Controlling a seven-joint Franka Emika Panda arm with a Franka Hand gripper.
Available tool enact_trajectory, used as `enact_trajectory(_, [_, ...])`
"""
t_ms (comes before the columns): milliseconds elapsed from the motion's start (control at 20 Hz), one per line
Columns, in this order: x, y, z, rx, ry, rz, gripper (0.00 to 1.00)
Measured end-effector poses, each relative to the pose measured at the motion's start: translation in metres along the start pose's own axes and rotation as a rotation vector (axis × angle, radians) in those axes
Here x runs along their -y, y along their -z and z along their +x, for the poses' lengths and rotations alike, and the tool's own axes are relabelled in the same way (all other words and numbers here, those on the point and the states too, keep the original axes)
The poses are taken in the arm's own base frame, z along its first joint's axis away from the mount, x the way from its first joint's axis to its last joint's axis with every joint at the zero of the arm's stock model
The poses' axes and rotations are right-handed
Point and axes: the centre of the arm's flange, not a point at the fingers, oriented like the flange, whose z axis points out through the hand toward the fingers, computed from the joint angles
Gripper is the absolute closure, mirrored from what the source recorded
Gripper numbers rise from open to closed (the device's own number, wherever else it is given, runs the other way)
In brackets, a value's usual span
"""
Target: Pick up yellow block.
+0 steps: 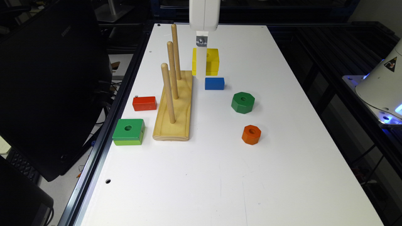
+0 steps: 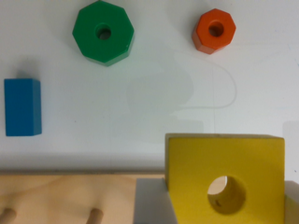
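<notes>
The claw [image 1: 201, 67] comes down from the top of the exterior view and holds the yellow block [image 1: 209, 61]. In the wrist view, one grey finger [image 2: 154, 205] presses on one side of the yellow block [image 2: 224, 179] and the other finger [image 2: 292, 203] sits at the far side, so the claw is closed on the block. The block is square with a round hole in the middle. It is held well above the white table [image 1: 238, 175].

Below the yellow block, toward the exterior view's left, is a wooden board [image 1: 174, 108] with three tall pegs [image 1: 168, 92] standing up in a row. The board lies flat on the table.

A small blue block [image 1: 214, 83] lies on the table well below the raised yellow block, and farther from the camera. It is apart from it, not touching. The wrist view shows the blue block [image 2: 22, 107] too.

Nearer the camera is a green block with eight sides [image 1: 242, 102] and a hole in it. Past that is a smaller orange block with eight sides [image 1: 251, 134], also with a hole. The wrist view shows the green one [image 2: 103, 32] and the orange one [image 2: 214, 31], well apart from each other.

On the other side of the board, a red block [image 1: 144, 103] lies near the table's edge. A green square block [image 1: 128, 131] with a hole sits near it, closer to the camera.

A dark monitor [image 1: 47, 84] stands off the table at the exterior view's left.
</notes>
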Motion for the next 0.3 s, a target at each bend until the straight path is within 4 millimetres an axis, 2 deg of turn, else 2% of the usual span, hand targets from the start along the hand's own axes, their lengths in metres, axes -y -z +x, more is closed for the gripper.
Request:
enact_trajectory(100, [0.000, 0.000, 0.000, 0.000, 0.000, 0.000, 1.00])
enact_trajectory(300, [0.001, 0.013, 0.000, -0.007, -0.001, 0.007, 1.00])
